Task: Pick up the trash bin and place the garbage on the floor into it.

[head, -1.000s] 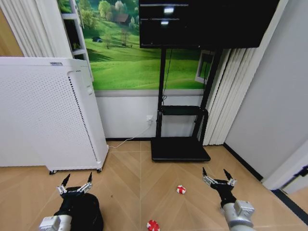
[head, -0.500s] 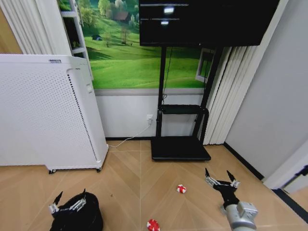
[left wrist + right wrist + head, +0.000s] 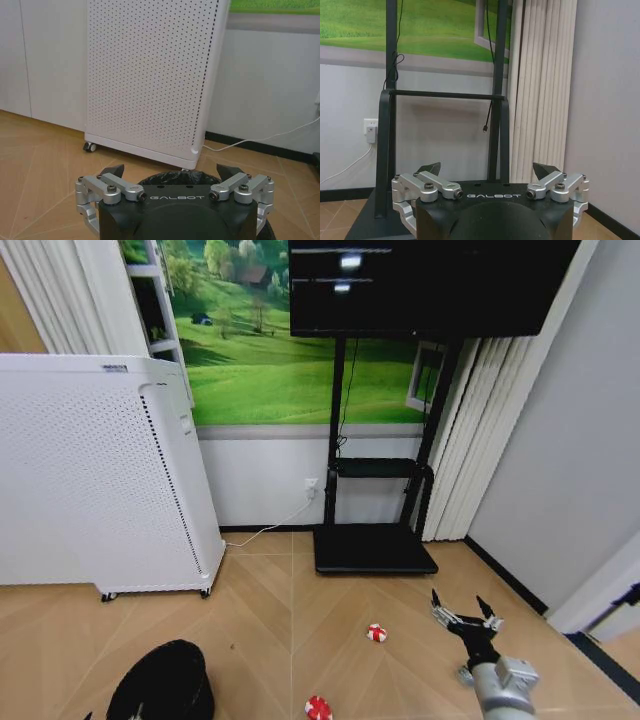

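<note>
The trash bin [image 3: 162, 681], a small black mesh wastebasket, stands on the wood floor at the lower left of the head view. Its rim [image 3: 175, 176] shows just beyond my open left gripper [image 3: 170, 172] in the left wrist view. Two red-and-white pieces of garbage lie on the floor: one [image 3: 376, 633] mid-floor, one [image 3: 318, 707] nearer the bottom edge. My right gripper [image 3: 465, 611] hovers open at the lower right, to the right of the farther piece, with nothing between its fingers [image 3: 489, 170].
A tall white perforated cabinet [image 3: 95, 475] on casters stands left, behind the bin. A black TV stand [image 3: 375, 550] sits against the back wall, with a white cable [image 3: 270, 530] running to a wall outlet. Curtains and a grey wall close the right side.
My left gripper has dropped down and out of the head view's bottom edge, uncovering the bin's top. The right gripper has shifted slightly right and lower.
</note>
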Controlling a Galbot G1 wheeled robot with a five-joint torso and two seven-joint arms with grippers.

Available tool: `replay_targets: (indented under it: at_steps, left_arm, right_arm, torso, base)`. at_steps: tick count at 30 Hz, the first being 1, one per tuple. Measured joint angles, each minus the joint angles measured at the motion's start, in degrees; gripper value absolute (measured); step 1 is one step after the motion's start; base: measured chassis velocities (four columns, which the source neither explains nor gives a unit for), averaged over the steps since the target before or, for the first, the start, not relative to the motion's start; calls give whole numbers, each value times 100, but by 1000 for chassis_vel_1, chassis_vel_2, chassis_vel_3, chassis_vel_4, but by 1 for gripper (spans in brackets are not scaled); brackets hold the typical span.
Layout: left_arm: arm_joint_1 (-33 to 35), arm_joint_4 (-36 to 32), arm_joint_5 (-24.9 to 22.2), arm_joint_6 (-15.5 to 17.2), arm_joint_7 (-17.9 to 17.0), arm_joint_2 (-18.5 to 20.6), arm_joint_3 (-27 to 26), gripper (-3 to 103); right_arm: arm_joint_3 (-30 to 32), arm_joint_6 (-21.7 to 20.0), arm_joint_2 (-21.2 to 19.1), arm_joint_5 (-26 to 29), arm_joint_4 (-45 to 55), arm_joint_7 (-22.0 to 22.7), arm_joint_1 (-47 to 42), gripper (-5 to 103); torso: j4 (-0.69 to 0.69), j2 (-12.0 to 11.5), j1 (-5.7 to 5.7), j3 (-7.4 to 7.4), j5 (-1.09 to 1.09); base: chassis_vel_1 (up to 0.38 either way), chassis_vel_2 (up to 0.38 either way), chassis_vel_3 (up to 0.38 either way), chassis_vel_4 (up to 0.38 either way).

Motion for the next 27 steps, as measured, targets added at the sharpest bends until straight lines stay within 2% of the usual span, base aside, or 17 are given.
replay_targets:
  at_steps: [8,11,13,17,20,27]
  left_arm:
    - [5,520,91,-195,55,-57,211,100]
    - [-47,714,34,-224,69,-41,207,100]
    - [-209,1076,-126,-223,82,27,180,100]
    - [-311,1243,-171,-207,88,55,167,100]
    - [-715,1610,-270,-69,94,120,121,100]
    - [-1011,1480,-430,199,192,158,82,100]
  right_arm:
    - [2,-1,-9,64,-134,-7,53,100]
    - [25,19,-16,87,-181,-13,40,100]
    - [41,40,-19,116,-226,-18,22,100]
    - [42,42,-16,118,-230,-18,18,100]
    - [32,43,-12,110,-216,-19,-24,100]
    - [25,42,9,56,-193,-19,-94,100]
  torso:
    - [0,7,1,6,0]
    - [0,10,2,7,-1]
    - [0,12,2,10,-1]
    - [0,13,3,10,-2]
    - [0,16,4,13,-2]
    - [0,19,5,15,0]
  base:
    - [0,0,0,0]
    - [0,0,0,0]
    - [0,0,0,0]
    - [0,0,0,0]
    - [0,0,0,0]
    - [0,0,0,0]
